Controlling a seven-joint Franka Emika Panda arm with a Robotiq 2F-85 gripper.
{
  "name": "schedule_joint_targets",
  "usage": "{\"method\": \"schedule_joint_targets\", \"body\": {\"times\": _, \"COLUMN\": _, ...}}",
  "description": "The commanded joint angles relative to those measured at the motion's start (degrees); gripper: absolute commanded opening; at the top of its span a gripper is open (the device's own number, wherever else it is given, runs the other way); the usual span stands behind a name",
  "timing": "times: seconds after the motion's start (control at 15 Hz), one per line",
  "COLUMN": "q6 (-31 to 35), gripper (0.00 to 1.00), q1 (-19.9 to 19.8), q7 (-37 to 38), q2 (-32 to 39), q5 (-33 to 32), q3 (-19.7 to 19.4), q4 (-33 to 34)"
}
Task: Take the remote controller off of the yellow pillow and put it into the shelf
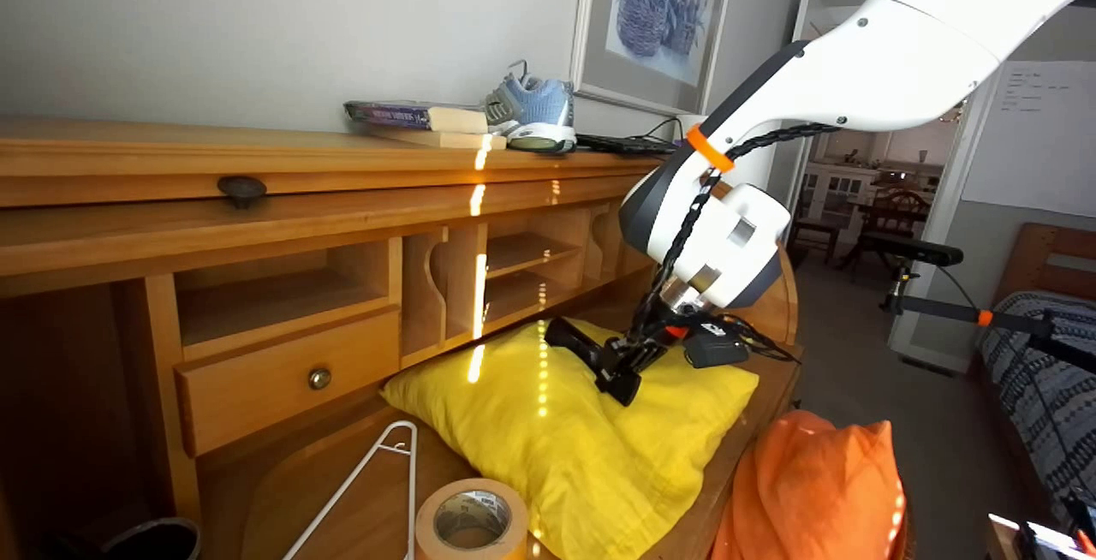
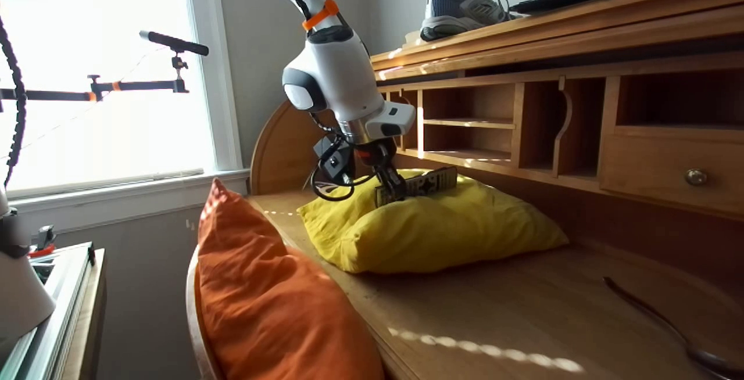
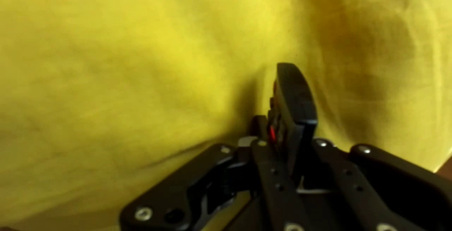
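With my gripper (image 3: pixel 290 134) clamped on the remote (image 2: pixel 437 182), which stands on edge right at the yellow pillow (image 2: pixel 430 235), I should lift straight up, well clear, before easing over toward the shelf (image 2: pixel 468 124).

From up high the white arm (image 1: pixel 890 55) leans in over the front edge of the bench (image 2: pixel 500 310), wrist (image 1: pixel 728 265) bent so the gripper (image 2: pixel 392 191) slants downward, low and toward one end corner. Its two fingers (image 3: pixel 270 162) look set close in a grip, though the wrist view is blurred.
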Motion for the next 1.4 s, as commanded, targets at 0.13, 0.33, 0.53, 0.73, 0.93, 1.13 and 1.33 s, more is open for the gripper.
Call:
{"method": "schedule_joint_targets", "body": {"times": 0.13, "q6": 0.2, "gripper": 0.04, "q1": 0.1, "q7": -2.1, "q2": -3.1, "q5": 1.1, "q3": 0.6, "q4": -1.7}}
{"method": "schedule_joint_targets", "body": {"times": 0.33, "q6": -0.2, "gripper": 0.04, "q1": 0.3, "q7": -1.6, "q2": -5.7, "q5": 0.8, "q3": 0.7, "q4": -4.2}}
{"method": "schedule_joint_targets", "body": {"times": 0.53, "q6": 0.6, "gripper": 0.04, "q1": 1.1, "q7": -1.3, "q2": -8.8, "q5": -0.3, "q3": 0.6, "q4": -8.0}}
{"method": "schedule_joint_targets", "body": {"times": 0.73, "q6": 3.3, "gripper": 0.04, "q1": 2.0, "q7": -2.1, "q2": -11.7, "q5": -1.8, "q3": 0.5, "q4": -11.2}}
{"method": "schedule_joint_targets", "body": {"times": 0.93, "q6": 7.5, "gripper": 0.04, "q1": 3.2, "q7": -2.2, "q2": -13.7, "q5": -4.7, "q3": 0.3, "q4": -13.9}}
{"method": "schedule_joint_targets", "body": {"times": 1.13, "q6": 12.4, "gripper": 0.04, "q1": 4.5, "q7": -2.2, "q2": -13.9, "q5": -9.8, "q3": -0.2, "q4": -15.9}}
{"method": "schedule_joint_targets", "body": {"times": 1.33, "q6": 16.6, "gripper": 0.04, "q1": 5.3, "q7": -3.3, "q2": -13.7, "q5": -13.6, "q3": -0.3, "q4": -16.5}}
